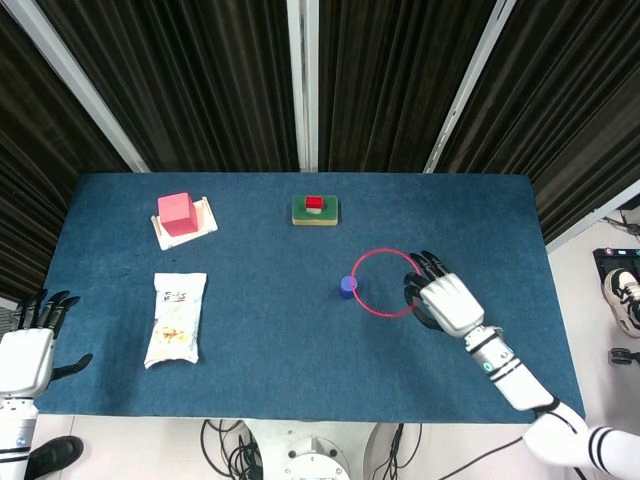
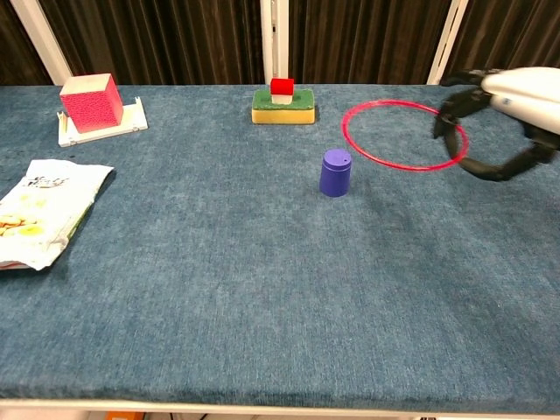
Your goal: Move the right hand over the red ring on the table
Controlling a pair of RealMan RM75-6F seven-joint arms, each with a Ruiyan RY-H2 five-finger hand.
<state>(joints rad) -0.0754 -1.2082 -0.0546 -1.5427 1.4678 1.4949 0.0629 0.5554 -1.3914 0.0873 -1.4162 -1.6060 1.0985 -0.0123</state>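
Observation:
My right hand (image 1: 445,300) (image 2: 518,91) grips the right side of the thin red ring (image 1: 385,250) (image 2: 404,169) between its fingers and thumb. The ring hangs roughly level above the blue table (image 1: 270,330), right of centre. In the head view its left edge overlaps the small blue cup (image 1: 347,287) (image 2: 335,171), which stands on the cloth below it. My left hand (image 1: 25,355) hangs off the table's front left corner with its fingers spread and nothing in it; the chest view does not show it.
A green sponge with a red block on top (image 1: 315,210) (image 2: 283,105) sits at the back centre. A pink cube on a white tray (image 1: 177,213) (image 2: 90,102) is at the back left. A snack bag (image 1: 176,318) (image 2: 39,214) lies at the left.

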